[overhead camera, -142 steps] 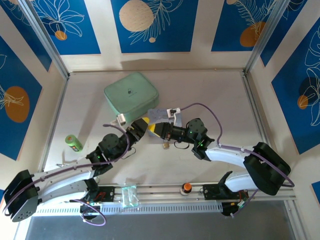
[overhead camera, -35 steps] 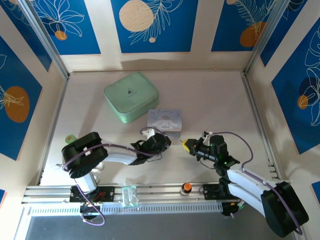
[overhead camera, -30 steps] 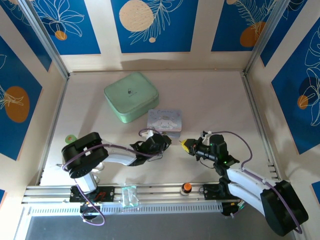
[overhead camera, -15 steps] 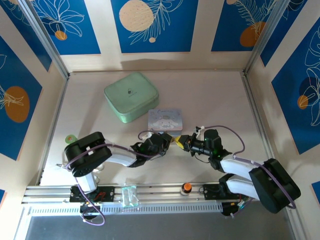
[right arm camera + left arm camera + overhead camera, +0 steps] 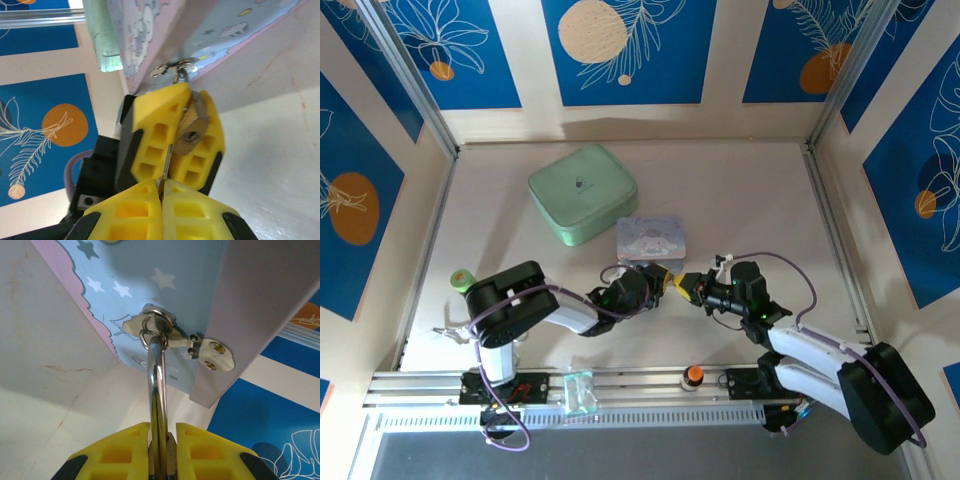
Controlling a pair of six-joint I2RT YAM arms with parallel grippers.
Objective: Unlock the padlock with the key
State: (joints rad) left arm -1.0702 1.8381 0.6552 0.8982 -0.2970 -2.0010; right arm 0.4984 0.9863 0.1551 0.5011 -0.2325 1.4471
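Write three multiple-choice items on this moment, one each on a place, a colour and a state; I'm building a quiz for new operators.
1. Where is the padlock's shackle?
A. Through the hasp ring on the pale blue tin
B. Hanging free in the air
C. Lying flat by itself

2. What colour are the left gripper's fingers?
A. Red
B. White
C. Yellow

3. What is the key's state?
A. Pinched in the right gripper, tip outside the keyhole
B. Fully inside the keyhole
C. Dropped

Answers:
1 A: the left wrist view shows the shackle threaded through the ring.
2 C: both wrist views show yellow pads.
3 A: the right wrist view shows the blade ending beside the lock body.
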